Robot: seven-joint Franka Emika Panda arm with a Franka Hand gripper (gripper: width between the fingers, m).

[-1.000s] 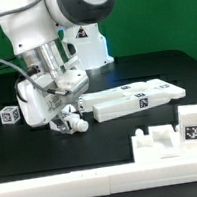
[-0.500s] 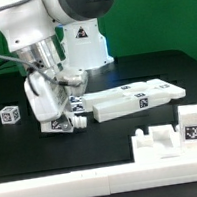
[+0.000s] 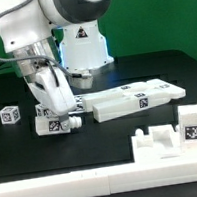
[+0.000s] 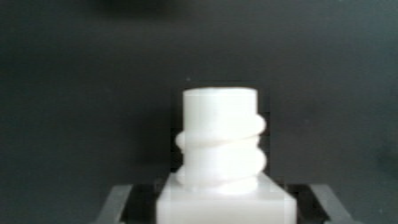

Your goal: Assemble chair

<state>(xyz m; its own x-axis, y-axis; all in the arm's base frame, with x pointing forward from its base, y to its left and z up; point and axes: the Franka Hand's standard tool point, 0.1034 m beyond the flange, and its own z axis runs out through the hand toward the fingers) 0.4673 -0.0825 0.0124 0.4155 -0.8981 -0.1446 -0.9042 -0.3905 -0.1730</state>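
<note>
My gripper [image 3: 51,113] is shut on a white chair leg [image 3: 51,122] with a square tag, held low over the black table at the exterior view's left. In the wrist view the chair leg [image 4: 219,140] fills the middle, its threaded round peg pointing away from the gripper [image 4: 217,203]. Dark fingers [image 4: 132,202] press its square base from both sides. A long flat white chair piece [image 3: 118,106] with a tag lies just to the leg's right. Another blocky white chair piece [image 3: 170,135] with a large tag stands at the front right.
A small tagged cube [image 3: 9,115] sits alone at the far left. The marker board [image 3: 150,85] lies flat behind the long piece. A low white wall [image 3: 88,184] runs along the front edge. The robot's base [image 3: 85,48] stands at the back.
The jaws have closed on the chair leg. The arm has moved slightly toward the exterior view's left, carrying the leg that way and turning it.
</note>
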